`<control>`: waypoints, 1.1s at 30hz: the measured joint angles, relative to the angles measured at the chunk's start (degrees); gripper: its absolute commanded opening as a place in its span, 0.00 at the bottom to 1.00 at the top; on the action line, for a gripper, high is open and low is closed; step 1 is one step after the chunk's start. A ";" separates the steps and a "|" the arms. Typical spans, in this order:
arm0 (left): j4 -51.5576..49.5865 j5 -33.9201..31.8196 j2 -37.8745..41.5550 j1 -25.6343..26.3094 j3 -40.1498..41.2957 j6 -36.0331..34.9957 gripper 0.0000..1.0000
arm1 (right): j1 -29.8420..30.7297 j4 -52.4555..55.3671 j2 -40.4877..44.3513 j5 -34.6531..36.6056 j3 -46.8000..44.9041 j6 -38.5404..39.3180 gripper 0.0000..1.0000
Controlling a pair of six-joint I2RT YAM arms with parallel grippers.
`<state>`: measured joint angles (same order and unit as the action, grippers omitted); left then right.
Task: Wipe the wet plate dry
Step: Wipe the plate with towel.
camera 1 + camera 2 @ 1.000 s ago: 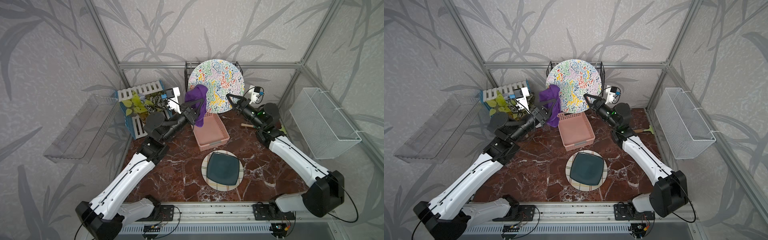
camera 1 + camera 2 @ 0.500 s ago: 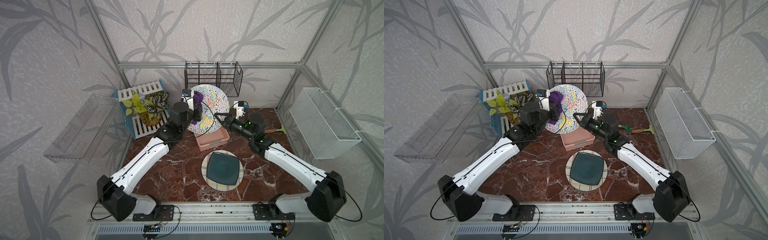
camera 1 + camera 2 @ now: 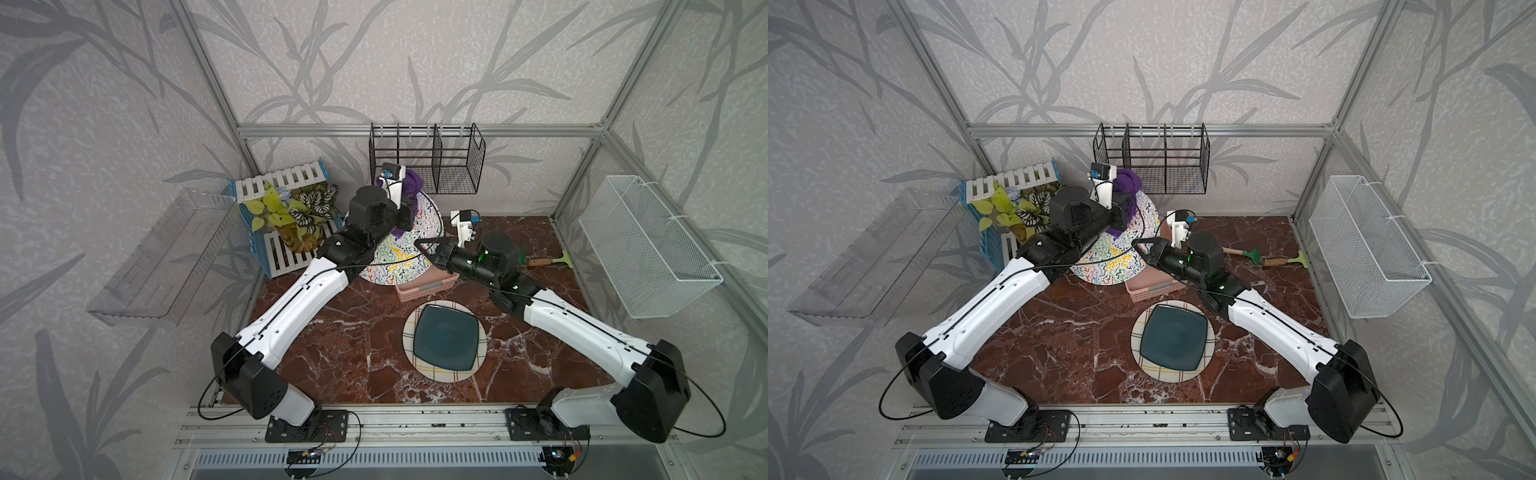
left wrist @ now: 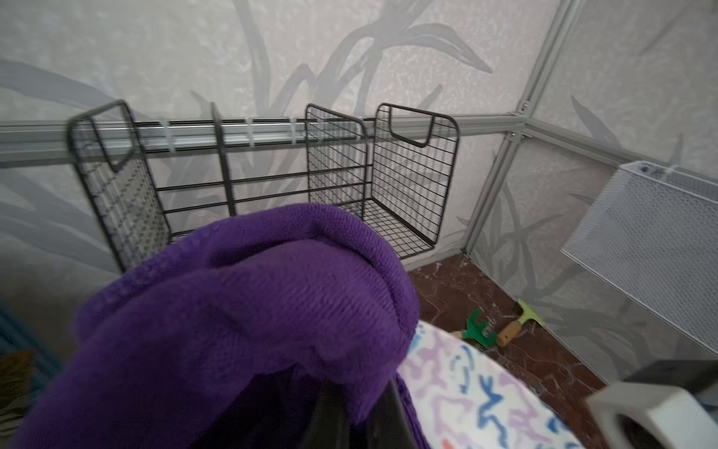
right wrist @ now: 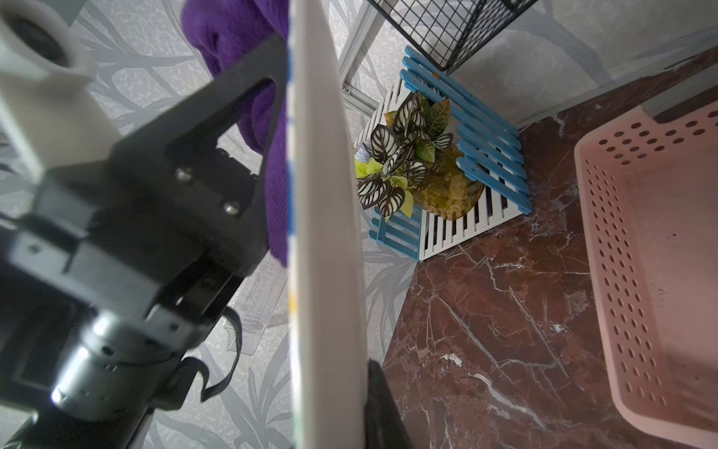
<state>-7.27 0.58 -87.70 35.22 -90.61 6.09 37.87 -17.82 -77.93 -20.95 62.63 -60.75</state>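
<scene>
A round plate (image 3: pixel 397 255) (image 3: pixel 1115 255) with coloured squiggles hangs tilted over the pink basket. My right gripper (image 3: pixel 428 249) (image 3: pixel 1144 251) is shut on its near rim. In the right wrist view the plate (image 5: pixel 326 194) runs edge-on between that gripper's (image 5: pixel 338 408) jaws. My left gripper (image 3: pixel 409 208) (image 3: pixel 1122 208) is shut on a purple cloth (image 3: pixel 412 183) (image 3: pixel 1127 183) and holds it against the plate's patterned face near the far upper rim. In the left wrist view the cloth (image 4: pixel 252 311) covers the gripper (image 4: pixel 349 423), with the plate (image 4: pixel 478 396) beside it.
A pink basket (image 3: pixel 424 284) sits under the plate. In front of it a dark teal square plate (image 3: pixel 444 343) lies on a round striped plate (image 3: pixel 446 375). A black wire rack (image 3: pixel 428 166), a potted plant (image 3: pixel 299 216) in a crate, garden tools (image 3: pixel 548 261) and a white mesh basket (image 3: pixel 648 245) line the back and sides.
Both arms have come down from in front of the wire rack, bringing the plate lower and tilted over the pink basket. The cloth has shifted from the plate's left edge to its far upper rim.
</scene>
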 measured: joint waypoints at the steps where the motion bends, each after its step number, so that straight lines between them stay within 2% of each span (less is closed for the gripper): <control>1: -0.04 0.90 -0.31 0.90 0.09 -0.04 0.00 | -0.68 0.33 0.04 -0.02 0.00 0.00 0.00; 4: 1.01 5.60 0.81 1.16 3.19 2.71 0.00 | -5.46 0.00 1.22 -1.11 -1.25 -0.70 0.00; 6: 2.99 10.56 3.58 -2.19 7.74 7.43 0.00 | -9.94 -2.75 3.85 -2.51 -4.22 -2.49 0.00; 10: 17.44 22.53 11.04 -17.51 20.48 26.62 0.00 | -19.52 -10.84 10.10 -3.32 -9.46 -8.48 0.00; 12: 26.12 25.99 12.28 -22.91 24.06 36.74 0.00 | -20.65 -16.65 11.37 -3.10 -9.73 -11.63 0.00; 13: 30.93 28.00 12.17 -23.76 25.14 42.12 0.00 | -20.11 -19.96 11.58 -3.23 -9.73 -12.92 0.00; 17: 48.39 34.51 9.53 -20.11 25.83 59.41 0.00 | -15.13 -29.46 10.82 -4.07 -9.70 -16.41 0.00; 22: 63.08 36.44 7.89 -13.90 25.33 73.26 0.00 | -11.98 -35.80 5.46 -4.66 -9.66 -20.70 0.00; 27: 68.19 34.80 6.45 -8.85 25.33 78.99 0.00 | -11.93 -41.42 2.08 -4.59 -5.90 -23.91 0.00; 33: 72.15 33.31 6.29 -2.86 27.85 80.52 0.00 | -12.22 -42.82 -0.09 -4.87 0.00 -25.66 0.00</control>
<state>64.88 33.89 -81.41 32.36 -62.76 86.61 25.65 -60.64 -78.02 -25.82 62.63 -86.41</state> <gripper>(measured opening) 0.064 0.118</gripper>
